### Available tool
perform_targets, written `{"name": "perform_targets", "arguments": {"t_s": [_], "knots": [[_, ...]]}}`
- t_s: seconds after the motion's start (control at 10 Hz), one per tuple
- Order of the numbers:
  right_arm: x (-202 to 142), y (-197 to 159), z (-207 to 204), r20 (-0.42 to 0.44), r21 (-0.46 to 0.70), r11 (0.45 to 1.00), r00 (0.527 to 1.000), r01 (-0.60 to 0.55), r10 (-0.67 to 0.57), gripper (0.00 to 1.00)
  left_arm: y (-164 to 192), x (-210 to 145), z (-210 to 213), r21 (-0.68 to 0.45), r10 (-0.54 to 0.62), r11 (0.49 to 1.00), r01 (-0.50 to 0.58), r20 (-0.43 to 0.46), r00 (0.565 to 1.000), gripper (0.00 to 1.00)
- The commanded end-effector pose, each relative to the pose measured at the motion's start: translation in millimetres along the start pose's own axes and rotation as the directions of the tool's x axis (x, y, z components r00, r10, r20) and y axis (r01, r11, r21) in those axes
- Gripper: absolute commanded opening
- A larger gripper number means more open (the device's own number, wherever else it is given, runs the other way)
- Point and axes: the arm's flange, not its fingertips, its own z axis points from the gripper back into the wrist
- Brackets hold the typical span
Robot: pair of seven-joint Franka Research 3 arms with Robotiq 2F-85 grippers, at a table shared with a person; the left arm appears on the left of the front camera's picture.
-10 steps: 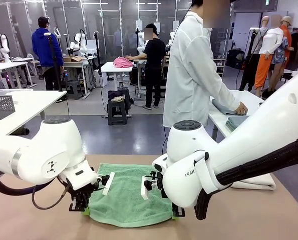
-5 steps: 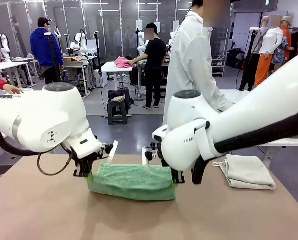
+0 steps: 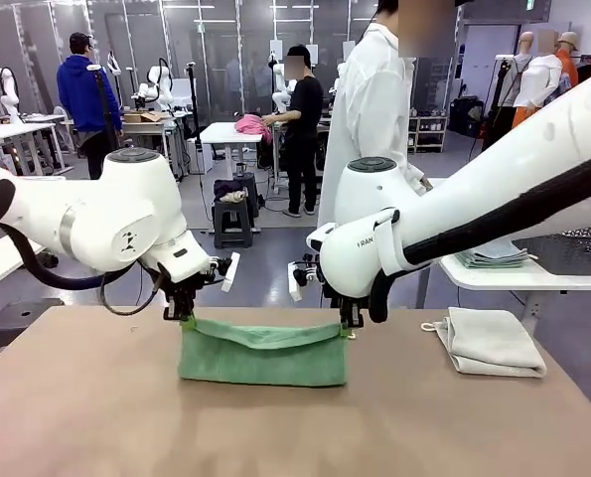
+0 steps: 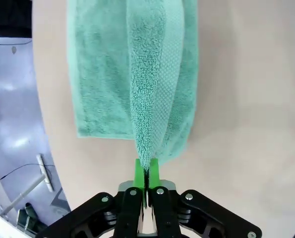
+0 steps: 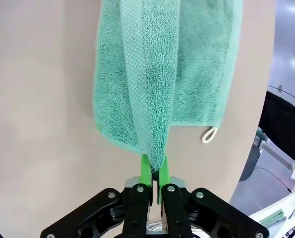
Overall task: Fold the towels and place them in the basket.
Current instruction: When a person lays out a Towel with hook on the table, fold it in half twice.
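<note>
Tan bench [image 3: 67, 417] in a busy lab: mint towel [image 3: 263, 356] mid-fold.
Left end effector [image 3: 181, 318] and right end effector [image 3: 347, 326] each clamp a top corner, the towel doubled beneath them at bench centre; next, likely, lower and release the edge squarely.

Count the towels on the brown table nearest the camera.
2. The mint green towel is at the middle of the table, its raised edge pinched by the left gripper and right gripper. The off-white towel lies folded at the right side. None seems hidden.
</note>
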Motion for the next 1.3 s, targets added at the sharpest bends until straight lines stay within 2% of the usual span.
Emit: {"name": "perform_targets", "arguments": {"t_s": [0.0, 0.3, 0.9, 1.0, 1.1, 1.2], "knots": [[-2, -25, -14, 0.005, 0.012, 1.000, 1.000, -0.023, 0.023, 0.07, 30, 2, -4, -0.019, 0.009, 1.000, -0.009, 0.005, 1.000, 0.04], [-13, -48, -33, 0.007, 0.006, 1.000, 1.000, -0.022, 0.022, 0.07, 64, -1, -20, -0.042, 0.033, 0.999, -0.033, -0.013, 0.999, 0.04], [-24, -80, -69, 0.065, 0.007, 0.998, 0.996, -0.055, 0.055, 0.07, 109, -17, -62, -0.128, 0.063, 0.990, -0.063, -0.004, 0.998, 0.04], [-23, -82, -74, 0.074, 0.010, 0.998, 0.995, -0.066, 0.065, 0.20, 111, -17, -67, -0.144, 0.061, 0.988, -0.061, -0.004, 0.998, 0.04], [-24, -86, -75, 0.074, 0.004, 0.998, 0.995, -0.070, 0.069, 0.27, 116, -18, -71, -0.141, 0.055, 0.989, -0.053, 0.008, 0.998, 0.23], [-23, -88, -75, 0.073, -0.005, 0.997, 0.995, -0.074, 0.074, 0.40, 117, -18, -70, -0.137, 0.053, 0.989, -0.051, 0.008, 0.999, 0.23]]}}
